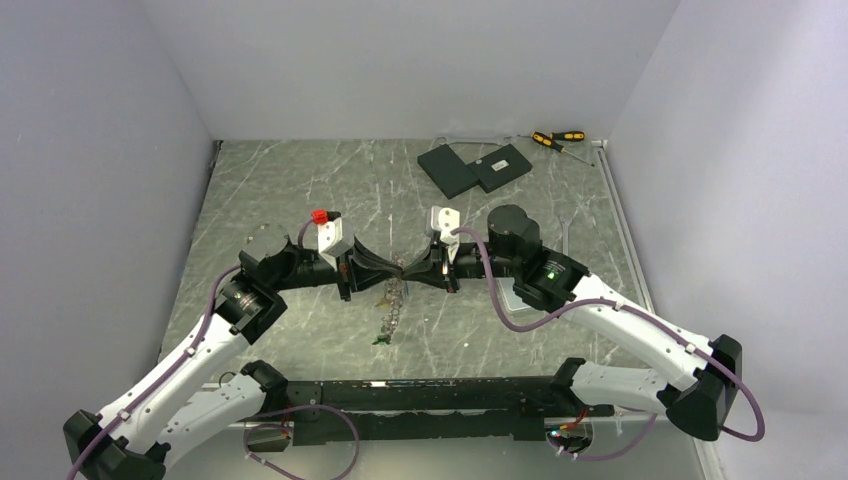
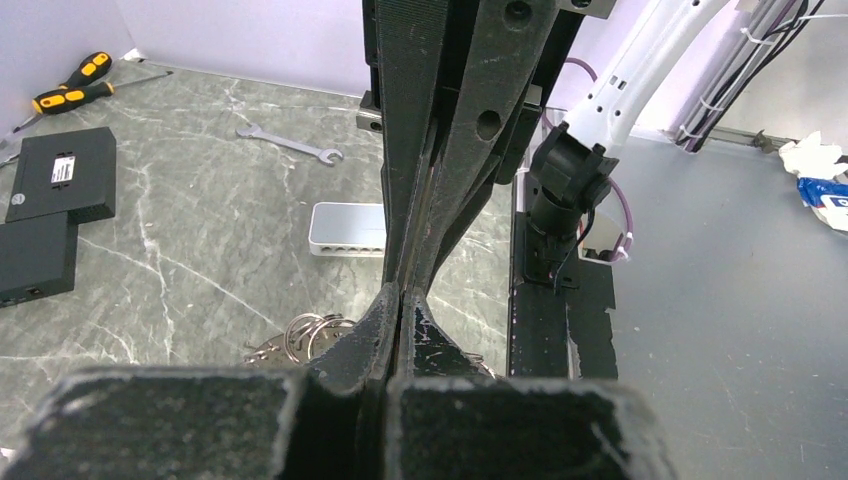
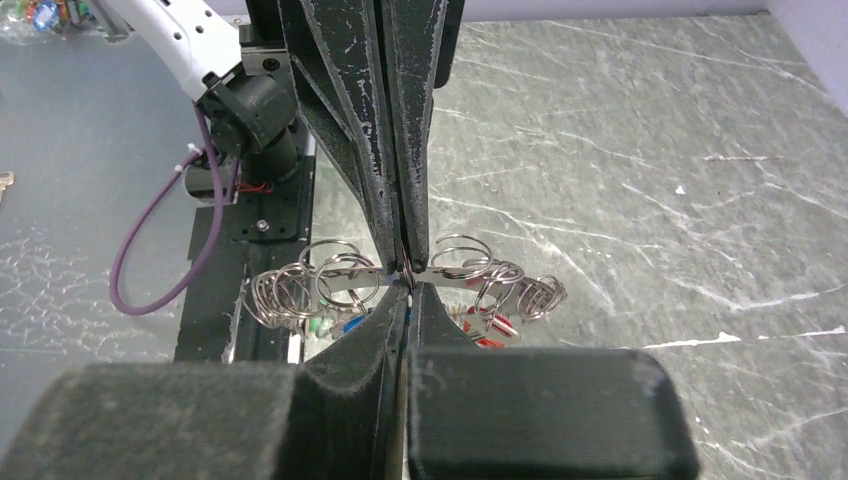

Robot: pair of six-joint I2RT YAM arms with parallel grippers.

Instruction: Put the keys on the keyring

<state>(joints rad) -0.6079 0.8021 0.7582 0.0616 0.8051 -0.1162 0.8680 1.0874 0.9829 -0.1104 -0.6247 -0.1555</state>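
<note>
1. Grey veined tabletop point(image 1: 300, 190) boxed in by pale walls, seen from above. The left claw point(image 1: 397, 270) and the right claw point(image 1: 413, 270) meet tip to tip in mid-table. The keyring point(image 1: 392, 305) trails from that meeting point toward the arm bases. Two screwdrivers point(image 1: 557, 138) lie close together at the far edge.
2. Left wrist view: the left claw point(image 2: 400, 300) is pressed together, with the right claw's fingers butting against its tips from the far side. Only a few loops of the keyring point(image 2: 305, 335) show, just beside and below the tips.
3. Right wrist view: the right claw point(image 3: 405, 290) is squeezed shut, pinching the keyring point(image 3: 345, 270), whose wire runs crosswise through its tips. The left claw point(image 3: 400, 255) closes on the same spot and seems to pinch it too. Keys point(image 3: 488, 325) with red, blue and green heads hang under the wire on both sides, so several look threaded already. Whether any remain loose I cannot tell.
</note>
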